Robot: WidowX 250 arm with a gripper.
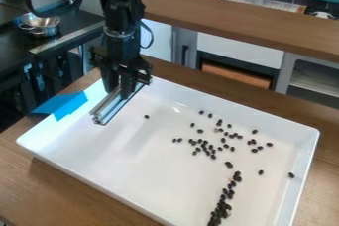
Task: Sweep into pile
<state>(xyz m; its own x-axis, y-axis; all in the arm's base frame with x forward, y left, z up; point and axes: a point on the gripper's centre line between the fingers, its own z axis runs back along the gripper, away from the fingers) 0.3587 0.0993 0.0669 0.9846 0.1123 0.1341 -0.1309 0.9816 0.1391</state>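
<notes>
While the robot arm is hanging over the upper left of the tray (306,170), its gripper (123,90) is clamping a long silvery bar (109,110) that is slanting down beside the far left corner. I'm seeing the tray's raised walls hemming it in on that side, with blue tape (63,105) running over the rim onto the brown worktop (29,180). From the bar, a broad stretch of white floor is opening toward the near wall and the right. The dark beans (205,146) are mostly lying across that floor, well to the right of the gripper, and a denser trail is running down toward the near right wall. One bean is sitting just beside the bar; another is resting near the right wall. Whether the bar is touching the floor, I'm not managing to tell.
</notes>
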